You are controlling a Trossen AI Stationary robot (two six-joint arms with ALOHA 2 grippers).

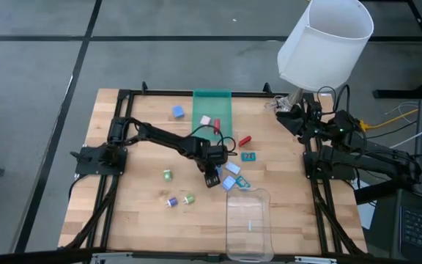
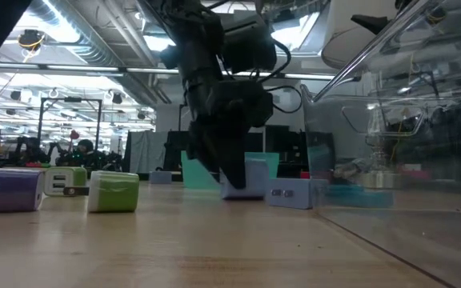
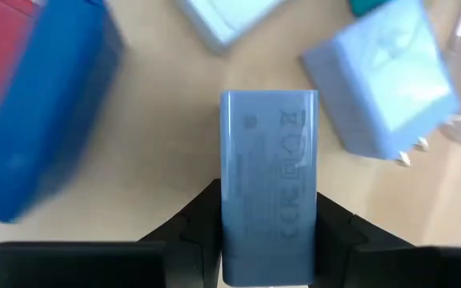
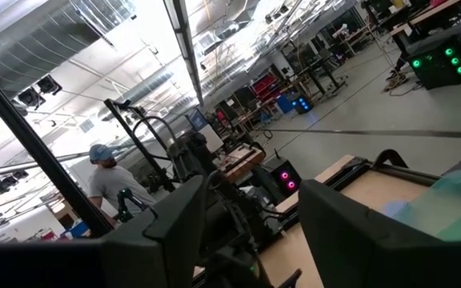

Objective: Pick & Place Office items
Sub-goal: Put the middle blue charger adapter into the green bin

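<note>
The pale wooden surface [image 1: 138, 213] is carrying a clear plastic tray [image 1: 248, 224] at its near edge and a green rectangular tray [image 1: 212, 106] at the far edge. Between them, the left end effector [image 1: 212, 178] is clamping on a pale blue rectangular block [image 3: 268, 184], among other blue pieces. The right end effector [image 4: 250, 232] is waiting with fingers apart, raised by the surface's right edge.

A pale blue charger block [image 3: 268, 184] carried faint embossed marks on its face: small round and boxed compliance-type symbols above several lines of fine print, none of it legible. A teal flat piece [image 1: 249, 156] on the bench [image 1: 138, 132] bore a dark mark too small to read
</note>
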